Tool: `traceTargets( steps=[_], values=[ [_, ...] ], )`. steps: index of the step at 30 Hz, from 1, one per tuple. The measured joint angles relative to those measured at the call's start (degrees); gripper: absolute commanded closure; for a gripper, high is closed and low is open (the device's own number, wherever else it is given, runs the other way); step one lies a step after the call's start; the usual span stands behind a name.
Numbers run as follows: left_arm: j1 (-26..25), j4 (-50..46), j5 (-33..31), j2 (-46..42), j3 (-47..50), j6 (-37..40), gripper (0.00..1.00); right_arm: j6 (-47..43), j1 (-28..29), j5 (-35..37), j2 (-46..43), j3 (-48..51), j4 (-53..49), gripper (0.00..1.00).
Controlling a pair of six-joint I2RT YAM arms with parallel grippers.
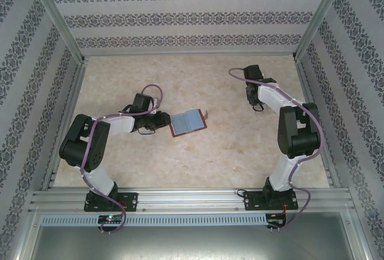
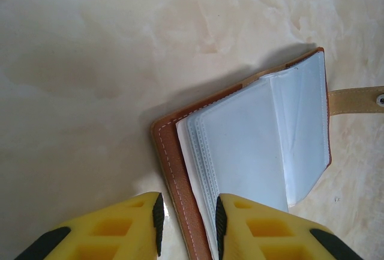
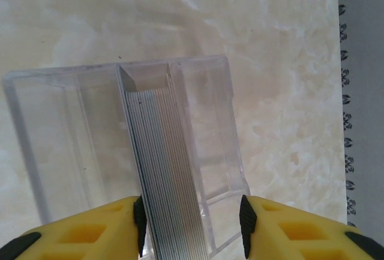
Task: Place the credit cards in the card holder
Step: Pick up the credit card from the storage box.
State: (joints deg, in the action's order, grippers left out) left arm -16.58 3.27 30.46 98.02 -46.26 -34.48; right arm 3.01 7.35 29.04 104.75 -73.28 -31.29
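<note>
my left gripper is narrow; its yellow fingers are open over the 6 o'clock end of the card holder, with the brown edge and the see-through pockets between them; the card holder lies open on the table and runs up toward 2 o'clock; its snap tab sticks out at 3 o'clock; i see no card in the pockets facing me.

from above, the left gripper sits at 9 o'clock of the card holder, near the middle of the table.

my right gripper is about half wide; the credit cards stand on edge in a stack inside a clear case, and the stack sits between my fingers; the 9 o'clock pad touches the stack and the 3 o'clock pad is by the case wall; i cannot tell if it is holding them.

from above, the right gripper is at 2 o'clock of the card holder, well apart from it.
</note>
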Motion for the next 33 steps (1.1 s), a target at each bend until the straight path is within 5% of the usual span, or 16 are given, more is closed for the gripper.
traceTargets(
  steps=[20,28,33],
  values=[
    [0.0,0.0,0.0,0.0,0.0,0.4,0.68,0.0,-0.5,0.8,-3.8,0.9,0.9,0.53],
    [0.0,0.0,0.0,0.0,0.0,0.4,0.68,-0.1,-0.5,0.7,-4.2,1.1,1.1,0.65],
    [0.0,0.0,0.0,0.0,0.0,0.4,0.68,-0.2,-0.5,0.0,-4.1,1.1,1.1,0.84]
  ],
)
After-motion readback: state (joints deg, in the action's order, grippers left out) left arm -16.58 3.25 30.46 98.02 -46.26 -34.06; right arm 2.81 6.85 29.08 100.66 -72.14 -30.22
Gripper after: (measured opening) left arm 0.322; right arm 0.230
